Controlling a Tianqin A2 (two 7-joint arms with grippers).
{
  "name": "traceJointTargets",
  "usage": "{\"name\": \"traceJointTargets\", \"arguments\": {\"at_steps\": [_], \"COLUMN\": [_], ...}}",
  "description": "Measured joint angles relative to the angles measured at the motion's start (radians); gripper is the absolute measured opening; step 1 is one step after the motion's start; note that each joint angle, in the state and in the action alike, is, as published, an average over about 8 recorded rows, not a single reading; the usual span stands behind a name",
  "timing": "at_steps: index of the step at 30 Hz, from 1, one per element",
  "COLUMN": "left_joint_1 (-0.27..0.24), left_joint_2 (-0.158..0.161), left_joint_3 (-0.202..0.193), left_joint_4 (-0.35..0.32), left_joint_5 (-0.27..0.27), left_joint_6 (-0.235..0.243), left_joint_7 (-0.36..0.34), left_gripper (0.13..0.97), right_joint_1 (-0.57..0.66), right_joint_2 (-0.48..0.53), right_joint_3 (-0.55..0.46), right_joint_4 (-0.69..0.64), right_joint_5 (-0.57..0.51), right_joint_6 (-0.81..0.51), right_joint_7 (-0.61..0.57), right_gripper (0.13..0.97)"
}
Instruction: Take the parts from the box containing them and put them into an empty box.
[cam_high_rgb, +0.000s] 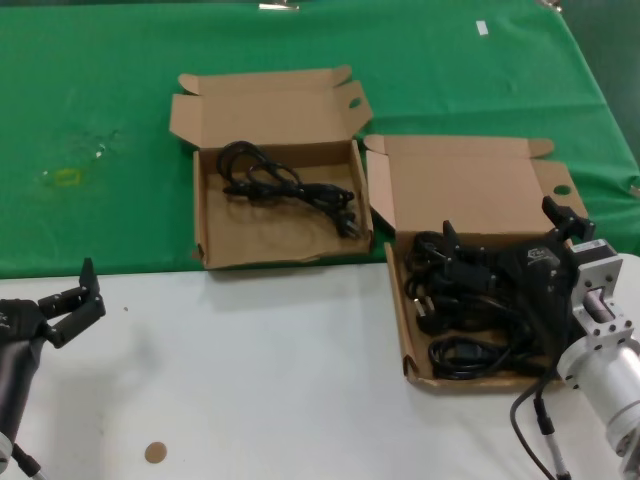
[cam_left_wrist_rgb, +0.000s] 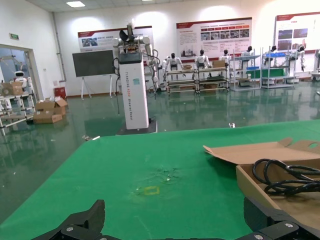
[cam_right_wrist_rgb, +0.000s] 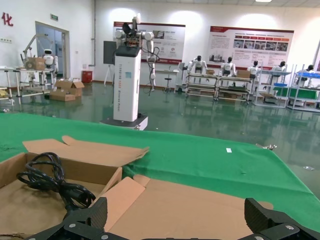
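Note:
The box containing the parts (cam_high_rgb: 460, 185) stands at the right with its lid flap open and a round hole in its side tab. Several black coiled cords (cam_high_rgb: 465, 320) lie in it. My right gripper (cam_high_rgb: 505, 228) hovers low over these cords, open and empty; in the right wrist view (cam_right_wrist_rgb: 175, 222) it faces the lid flap (cam_right_wrist_rgb: 200, 200). The other box (cam_high_rgb: 262, 238), with an oval-slotted tab, holds one black cord (cam_high_rgb: 290, 185), which also shows in the wrist views (cam_left_wrist_rgb: 287, 177) (cam_right_wrist_rgb: 47, 177). My left gripper (cam_high_rgb: 68, 300) is open and empty at the near left.
The right box straddles the edge between the green cloth (cam_high_rgb: 100, 120) and the white tabletop (cam_high_rgb: 260, 370). A small brown disc (cam_high_rgb: 154, 452) lies on the white top near the front. A yellow mark (cam_high_rgb: 65, 178) is on the cloth at the left.

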Motion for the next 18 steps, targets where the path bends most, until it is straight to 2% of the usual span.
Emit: {"name": "traceJointTargets", "arguments": {"at_steps": [18], "left_joint_1": [0.0], "left_joint_2": [0.0], "left_joint_3": [0.0], "left_joint_4": [0.0], "left_joint_5": [0.0], "left_joint_6": [0.0], "left_joint_7": [0.0], "left_gripper": [0.966], "right_joint_1": [0.0], "right_joint_2": [0.0], "right_joint_3": [0.0], "right_joint_4": [0.0], "right_joint_5": [0.0], "right_joint_6": [0.0], "right_joint_7": [0.0], "right_gripper": [0.966]}}
